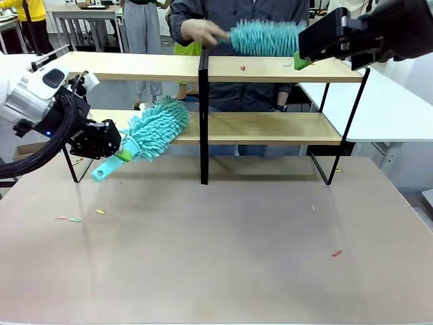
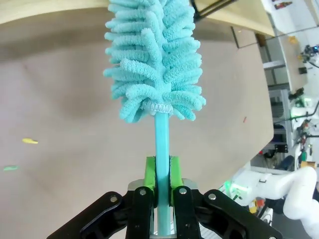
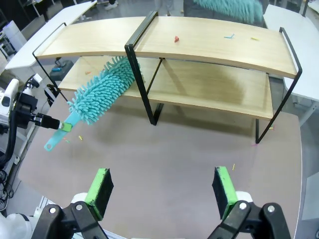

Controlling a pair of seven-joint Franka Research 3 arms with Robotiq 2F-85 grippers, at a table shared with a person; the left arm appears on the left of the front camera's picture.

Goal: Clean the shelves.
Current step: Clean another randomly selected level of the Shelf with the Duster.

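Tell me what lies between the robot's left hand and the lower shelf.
The teal duster: its handle is clamped in the left hand, and its fluffy head reaches over the lower board of the shelves. The front view shows it.

Left arm (image 1: 27, 98): white housing, black cable, at frame left. Right gripper (image 3: 162, 186): black links, green pads

The shelves (image 1: 270, 125), two long light-wood boards on a thin black frame, are set upright across the far side of the table (image 1: 216, 257); small scraps (image 1: 243, 68) are strewn on the upper board.
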